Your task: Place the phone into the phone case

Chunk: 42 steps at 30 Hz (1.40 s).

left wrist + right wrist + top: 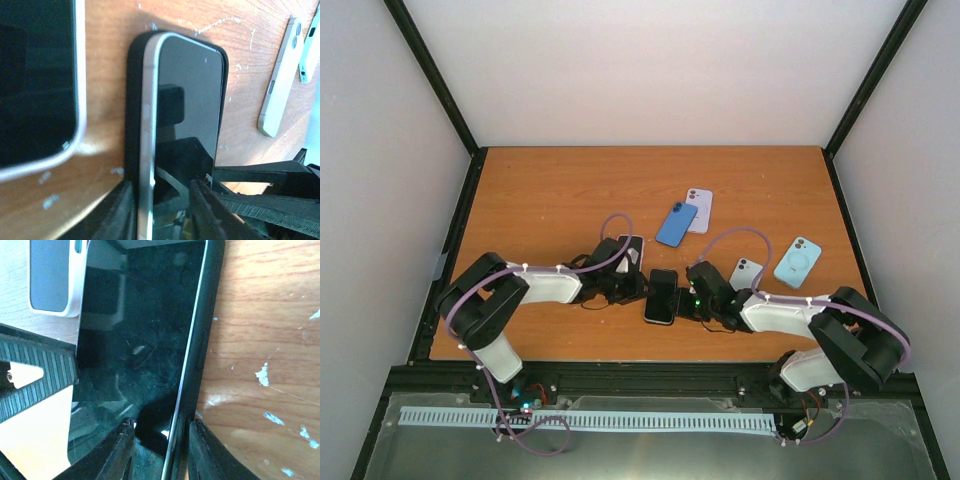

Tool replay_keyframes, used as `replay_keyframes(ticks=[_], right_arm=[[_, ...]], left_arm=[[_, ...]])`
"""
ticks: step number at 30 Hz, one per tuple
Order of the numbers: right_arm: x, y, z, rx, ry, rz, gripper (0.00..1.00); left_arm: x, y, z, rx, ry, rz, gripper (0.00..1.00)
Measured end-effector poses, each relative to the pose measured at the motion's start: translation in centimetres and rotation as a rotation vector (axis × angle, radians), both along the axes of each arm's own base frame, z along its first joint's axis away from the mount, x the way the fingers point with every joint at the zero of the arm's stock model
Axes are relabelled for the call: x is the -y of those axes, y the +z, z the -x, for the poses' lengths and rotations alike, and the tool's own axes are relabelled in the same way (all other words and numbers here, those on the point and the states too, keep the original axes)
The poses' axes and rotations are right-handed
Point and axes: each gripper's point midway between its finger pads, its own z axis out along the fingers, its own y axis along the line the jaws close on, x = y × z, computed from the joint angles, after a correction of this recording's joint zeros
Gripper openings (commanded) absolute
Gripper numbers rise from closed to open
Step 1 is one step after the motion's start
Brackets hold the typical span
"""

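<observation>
The phone lies screen up near the front middle of the bench, directly between the two grippers. The left gripper is at its left side and the right gripper at its right.

In the left wrist view the phone sits partly in the black phone case. Its far long edge is tucked under the case rim, while the silver near edge stands up above the case wall. The left gripper is drawn narrow around the phone's near end, with one finger against the outside of the case wall and the other over the glass.

In the right wrist view the right gripper is also narrow. It straddles the case rim and the phone's thin edge, with one finger outside on the bench and the other on the screen.

A white-rimmed phone lies just beside the case.
</observation>
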Motion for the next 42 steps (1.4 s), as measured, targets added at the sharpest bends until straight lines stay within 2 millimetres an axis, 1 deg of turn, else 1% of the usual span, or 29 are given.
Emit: replay_keyframes(ticks=[3,7,9,12,15,19,21,25,29,33,35,36,40,42], right_arm=[[0.1,0.4,0.2,0.005,-0.002,-0.011,0.35],[0.3,1.1,0.7,0.008,-0.012,-0.049,0.37],[0.5,0.9,1.1,-0.007,-0.020,-0.056,0.37],[0.8,0.2,1.5,-0.035,-0.032,-0.059,0.37],[0.5,0.2,1.5,-0.046,-0.039,-0.079,0.37],[0.2,0.2,1.4,-0.052,-0.051,-0.102,0.37],[0.1,0.2,1.4,-0.055,-0.057,-0.115,0.37],[-0.1,0.3,1.4,-0.063,-0.067,-0.133,0.36],[0.0,0.4,1.4,-0.070,-0.081,-0.144,0.37],[0.0,0.8,1.8,-0.086,-0.090,-0.179,0.37],[-0.1,1.6,2.0,-0.082,-0.090,-0.208,0.37],[-0.2,2.4,2.0,-0.069,-0.089,-0.237,0.37],[-0.5,4.1,1.7,-0.032,-0.089,-0.291,0.39],[-0.5,4.6,1.7,-0.021,-0.091,-0.309,0.39]], left_arm=[[0.2,0.7,0.7,0.009,-0.012,-0.007,0.44],[-0.2,2.0,1.3,0.030,-0.009,-0.005,0.44],[-0.4,2.1,1.4,0.032,-0.008,-0.005,0.41],[-0.9,1.5,2.0,0.016,-0.010,-0.017,0.33],[-1.2,0.8,2.6,-0.006,-0.017,-0.025,0.27],[-1.2,0.0,3.0,-0.031,-0.032,-0.025,0.16],[-1.1,-0.3,3.3,-0.042,-0.040,-0.015,0.13],[-0.8,-0.6,3.6,-0.051,-0.053,0.006,0.10],[-0.5,-0.5,3.5,-0.047,-0.056,0.022,0.09],[-0.4,-0.5,3.4,-0.046,-0.056,0.025,0.17],[-0.5,-0.5,3.4,-0.047,-0.053,0.023,0.21],[-0.5,-0.6,3.4,-0.047,-0.050,0.023,0.23],[-0.4,-0.3,3.3,-0.046,-0.046,0.028,0.24],[-0.4,-0.3,3.3,-0.043,-0.046,0.031,0.23]])
